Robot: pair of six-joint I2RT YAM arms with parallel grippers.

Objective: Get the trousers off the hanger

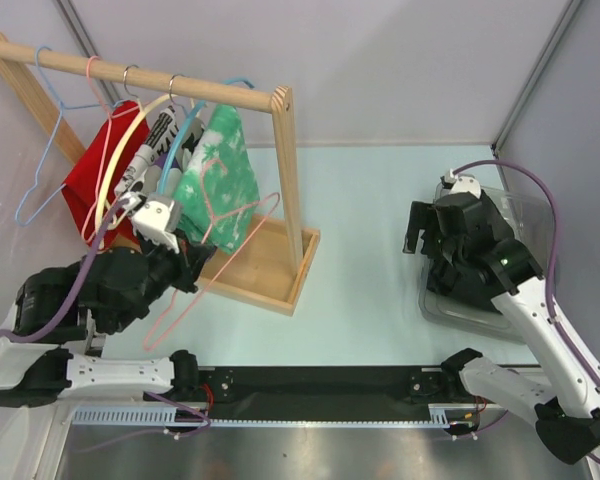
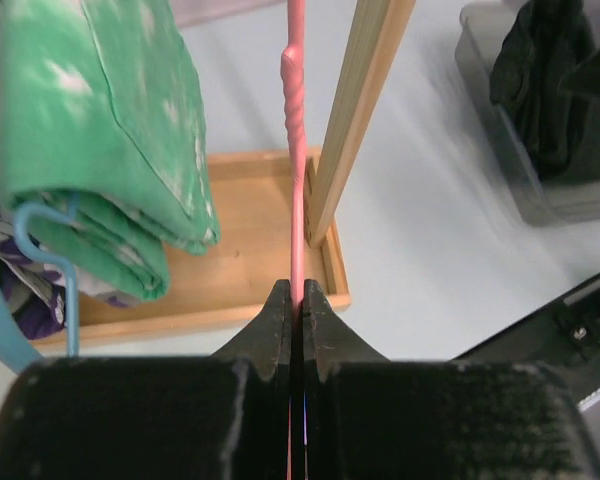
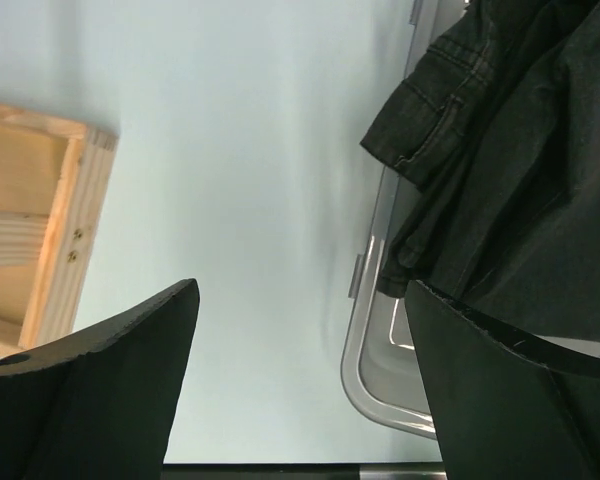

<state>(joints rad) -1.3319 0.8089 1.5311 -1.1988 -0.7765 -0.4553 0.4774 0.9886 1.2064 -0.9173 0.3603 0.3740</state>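
Left wrist view: the left gripper [image 2: 295,298] is clenched on the pink hanger [image 2: 294,150], beside the rack [image 2: 358,120] post. The right gripper [image 3: 300,290] gapes wide and empty just beside the dark trousers [image 3: 520,170], which lie in the bin [image 3: 365,370], seemingly spilling over its rim.

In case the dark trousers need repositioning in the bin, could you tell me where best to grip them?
I'd grip the stitched edge of the trousers that bunches up by the bin rim, coming from above with the open right hand: it stands proud, thick and reachable.
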